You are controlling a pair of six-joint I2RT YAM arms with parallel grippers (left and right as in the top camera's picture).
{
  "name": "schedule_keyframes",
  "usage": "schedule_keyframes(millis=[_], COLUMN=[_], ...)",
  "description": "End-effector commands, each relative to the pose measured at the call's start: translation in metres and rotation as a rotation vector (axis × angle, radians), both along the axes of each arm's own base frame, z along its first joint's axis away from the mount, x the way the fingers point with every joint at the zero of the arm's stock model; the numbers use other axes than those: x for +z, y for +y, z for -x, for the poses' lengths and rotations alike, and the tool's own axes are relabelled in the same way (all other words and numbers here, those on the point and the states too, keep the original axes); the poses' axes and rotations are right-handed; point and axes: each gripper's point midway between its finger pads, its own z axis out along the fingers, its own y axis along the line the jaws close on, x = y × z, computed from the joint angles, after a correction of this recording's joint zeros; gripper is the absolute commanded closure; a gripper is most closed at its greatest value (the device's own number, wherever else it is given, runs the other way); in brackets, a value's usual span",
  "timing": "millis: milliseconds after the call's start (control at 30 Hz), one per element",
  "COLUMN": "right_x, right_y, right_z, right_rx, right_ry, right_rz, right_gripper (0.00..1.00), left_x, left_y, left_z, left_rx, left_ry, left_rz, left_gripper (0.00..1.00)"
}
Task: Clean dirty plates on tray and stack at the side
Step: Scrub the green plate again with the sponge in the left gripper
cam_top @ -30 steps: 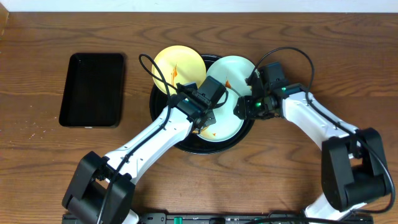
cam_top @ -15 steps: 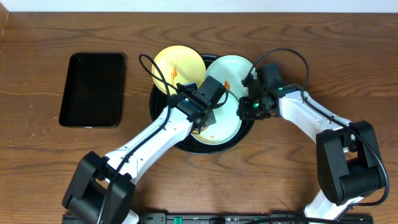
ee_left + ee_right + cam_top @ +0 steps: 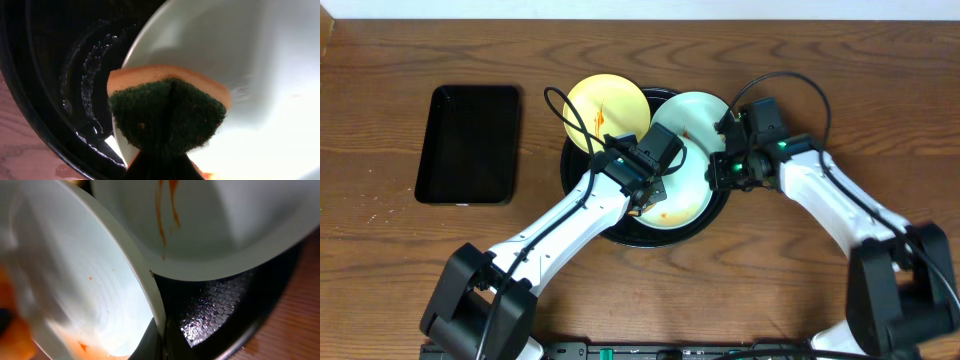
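The round black tray (image 3: 582,190) holds three plates. A pale yellow plate (image 3: 605,108) lies at the back left and a light blue one (image 3: 700,112) with an orange streak at the back right. At the front, a second light blue plate (image 3: 685,200) with orange sauce sits tilted. My right gripper (image 3: 716,172) is shut on its right rim (image 3: 150,287), pinched at the fingertips (image 3: 159,342). My left gripper (image 3: 653,188) is shut on an orange sponge with a green scouring face (image 3: 167,112), which is held over that plate's left rim.
A smaller rectangular black tray (image 3: 468,143) lies on the wooden table to the left. The round tray's wet black floor (image 3: 225,315) shows beside the held rim, and its raised rim (image 3: 35,125) runs past the sponge. Cables loop above both wrists.
My right gripper has shut on the front plate's right rim, and the plate has tipped up slightly. The left gripper and sponge have barely moved.
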Motion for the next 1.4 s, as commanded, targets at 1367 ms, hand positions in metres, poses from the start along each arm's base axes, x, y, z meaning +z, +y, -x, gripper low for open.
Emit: schedule_keyframes(millis=[1367], right_x=[0.034], right_y=[0.029], right_z=[0.007], right_rx=[-0.069], right_ry=[-0.085], right_rz=[0.006], right_gripper=[0.99], left_x=[-0.038], left_y=[0.005], left_z=[-0.012], left_rx=[0.18], left_ry=[-0.127], left_rz=[-0.217], left_gripper=[0.93])
